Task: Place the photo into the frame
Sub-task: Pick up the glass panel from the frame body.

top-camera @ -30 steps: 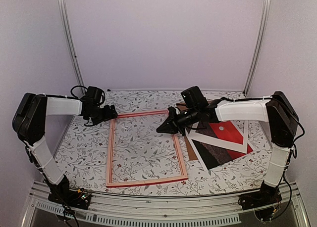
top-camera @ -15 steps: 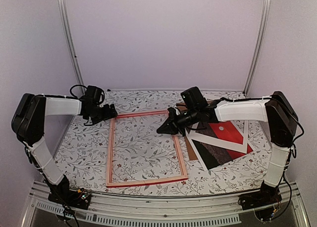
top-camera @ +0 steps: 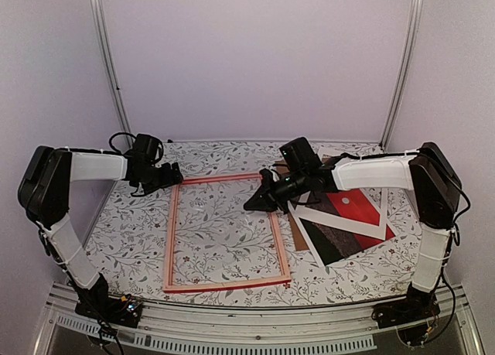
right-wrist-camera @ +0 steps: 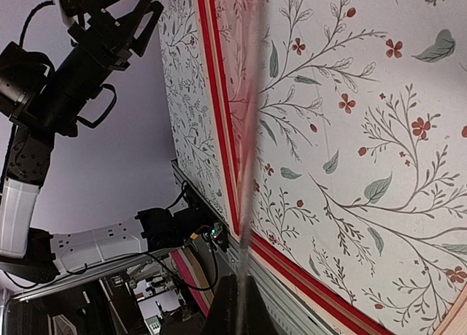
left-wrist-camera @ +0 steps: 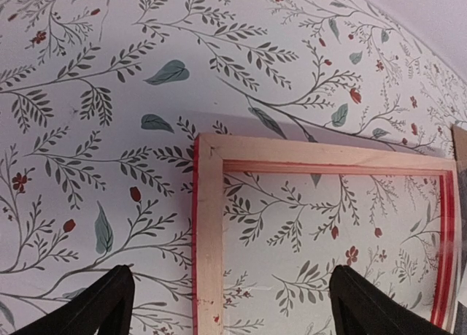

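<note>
Nudged slightly leftward, the frame (top-camera: 227,284) lies pale side up, holding nothing but bare tablecloth (top-camera: 224,231). The right gripper (top-camera: 252,203) hovers over its right side, the left gripper (top-camera: 172,174) gapes wide over its far-left corner. The photo (top-camera: 357,208) lies outside, just right.

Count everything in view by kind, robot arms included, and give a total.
robot arms: 2, left arm and right arm
picture frame: 1
photo: 1
white mat border: 1
brown backing board: 1
clear pane: 1
Total: 7
</note>
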Robot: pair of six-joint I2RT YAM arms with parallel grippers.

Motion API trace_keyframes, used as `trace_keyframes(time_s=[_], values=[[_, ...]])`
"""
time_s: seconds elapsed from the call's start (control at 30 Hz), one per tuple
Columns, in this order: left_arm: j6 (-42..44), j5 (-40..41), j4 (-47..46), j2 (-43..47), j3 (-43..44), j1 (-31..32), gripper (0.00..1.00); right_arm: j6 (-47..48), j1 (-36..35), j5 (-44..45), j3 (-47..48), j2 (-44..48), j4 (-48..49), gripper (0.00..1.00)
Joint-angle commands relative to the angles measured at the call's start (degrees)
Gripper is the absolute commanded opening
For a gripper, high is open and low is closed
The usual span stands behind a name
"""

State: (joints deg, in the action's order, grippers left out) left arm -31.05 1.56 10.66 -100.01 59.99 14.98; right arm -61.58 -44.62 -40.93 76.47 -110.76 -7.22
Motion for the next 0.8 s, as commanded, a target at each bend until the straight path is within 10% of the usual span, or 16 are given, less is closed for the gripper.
trace_keyframes(time_s=[0.0, 0.77], values=[[0.9, 0.2, -0.1, 0.4, -0.5, 0.7, 0.95, 1.3, -0.5, 0.4, 1.4, -1.2, 0.0, 0.0], [0.9, -0.1, 0.1, 0.2, -0.5, 0.7, 0.95, 5.6, -0.8, 4.3, 3.9, -3.6, -6.7, 0.25]])
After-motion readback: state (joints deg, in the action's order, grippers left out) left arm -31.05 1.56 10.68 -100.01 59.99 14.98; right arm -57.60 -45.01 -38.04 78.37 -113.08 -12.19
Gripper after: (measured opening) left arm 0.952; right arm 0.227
